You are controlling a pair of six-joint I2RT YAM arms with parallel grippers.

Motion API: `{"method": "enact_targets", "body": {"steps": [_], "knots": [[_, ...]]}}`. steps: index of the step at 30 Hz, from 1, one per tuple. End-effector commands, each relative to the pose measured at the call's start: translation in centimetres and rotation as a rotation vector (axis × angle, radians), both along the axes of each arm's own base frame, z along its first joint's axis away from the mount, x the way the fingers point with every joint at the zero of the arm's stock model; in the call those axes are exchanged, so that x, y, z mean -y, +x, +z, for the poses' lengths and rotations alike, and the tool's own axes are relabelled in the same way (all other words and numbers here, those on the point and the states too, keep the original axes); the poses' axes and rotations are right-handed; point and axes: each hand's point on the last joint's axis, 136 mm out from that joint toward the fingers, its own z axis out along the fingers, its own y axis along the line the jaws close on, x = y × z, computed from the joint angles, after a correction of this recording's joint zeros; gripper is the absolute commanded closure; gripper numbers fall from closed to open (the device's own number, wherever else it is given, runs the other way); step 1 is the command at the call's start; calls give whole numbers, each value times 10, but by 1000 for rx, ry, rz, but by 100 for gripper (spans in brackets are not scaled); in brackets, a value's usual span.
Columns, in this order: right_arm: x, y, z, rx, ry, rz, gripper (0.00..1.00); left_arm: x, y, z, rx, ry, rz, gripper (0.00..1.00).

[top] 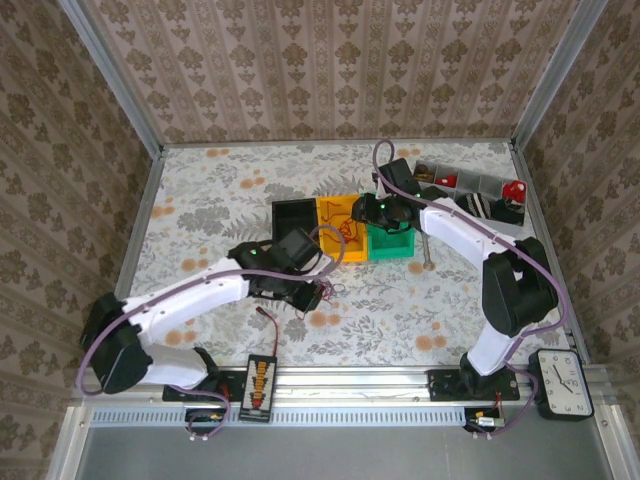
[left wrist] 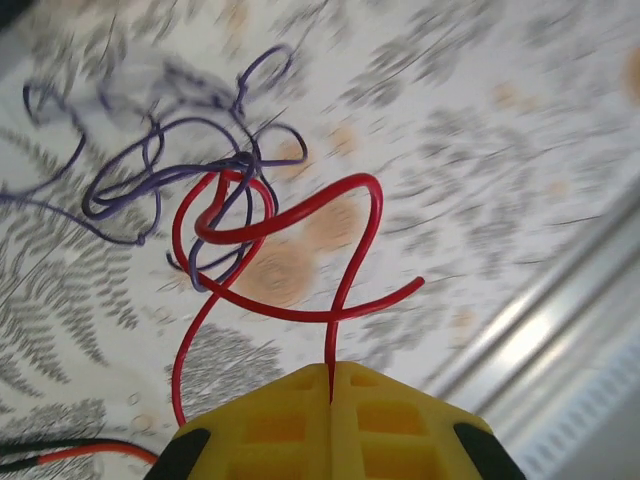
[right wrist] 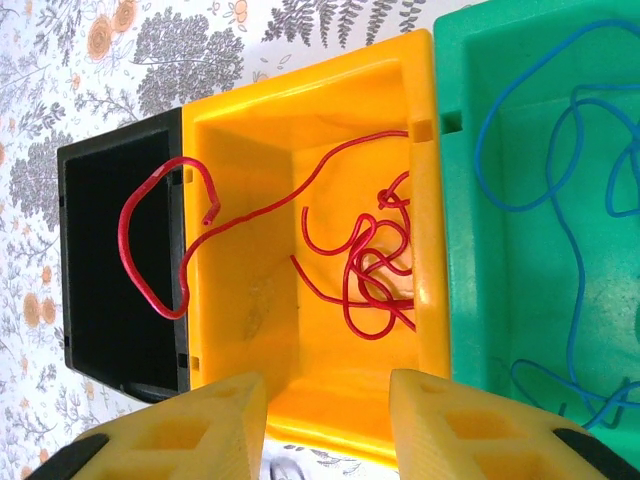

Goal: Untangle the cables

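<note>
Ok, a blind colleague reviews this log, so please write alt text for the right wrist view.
The open right end effector hangs above a yellow bin holding a tangle of red wires, one of them looping over the wall into the black bin on the picture's left. A green bin on the picture's right holds loose blue wire.

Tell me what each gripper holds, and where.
Left gripper: shut on the red wire, by a straight stretch below its loops. Right gripper: open over the yellow bin, holding nothing.
</note>
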Motion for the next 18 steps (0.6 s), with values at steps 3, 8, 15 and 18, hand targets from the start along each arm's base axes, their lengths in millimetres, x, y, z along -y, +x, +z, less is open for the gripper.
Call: {"method": "enact_targets", "body": {"steps": [3, 8, 15, 18], "knots": [[10, 1, 18, 45, 15, -32, 61, 13, -11, 55, -36, -195, -74, 100], [-3, -17, 20, 27, 74, 58, 61, 9, -1, 68, -19, -253, -38, 100], [-27, -92, 1, -55, 214, 259, 47, 11, 8, 69, -19, -302, -13, 100], [-33, -116, -8, -88, 249, 300, 37, 12, 9, 70, -20, -311, -15, 100]]}}
